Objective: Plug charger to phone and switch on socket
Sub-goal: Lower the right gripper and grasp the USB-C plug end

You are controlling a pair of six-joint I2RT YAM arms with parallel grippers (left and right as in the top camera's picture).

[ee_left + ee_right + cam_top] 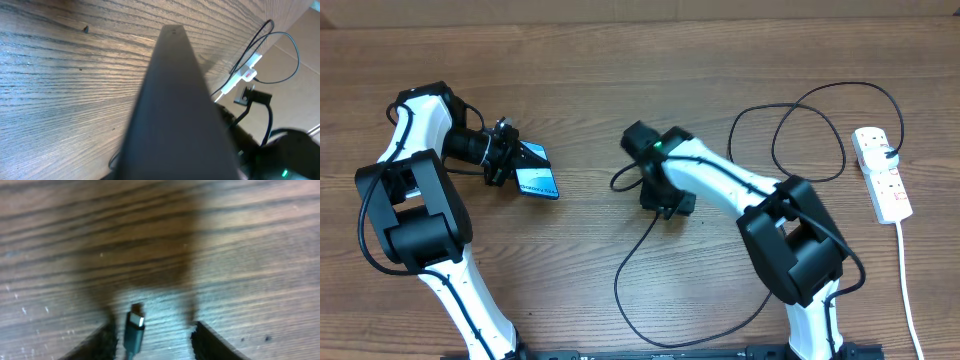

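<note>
**Plug tip straddled, not yet gripped; phone held ready; socket untouched**

The plug tip (134, 326) of the charger (617, 285) is lying flat on the table (225, 240), with its metal end pointing away from the wrist camera. It is sitting between the fingers (102, 342) of the right gripper (154, 337). The jaws are standing apart, straddling the tip without pinching it. The tip is lying nearer one finger, with bare wood showing between it and the other.

Judgement: the gripper is placed low over the tip so that closing would catch the connector body and leave the metal end free for insertion.

The rest of the cable is trailing in wide loops across the table toward the socket (882, 172). The socket is lying at the far right, well apart from both arms, with a black plug seated in it. Whether its switch is on cannot be told.

The phone (538, 183) is sitting at the left, clenched in the left gripper (516, 166). Its screen is showing to the overhead camera and its dark back is filling the middle of the left wrist view.

Judgement: the phone is being presented so that its free end faces the right arm. Plugging in and switching on are both outstanding.
</note>
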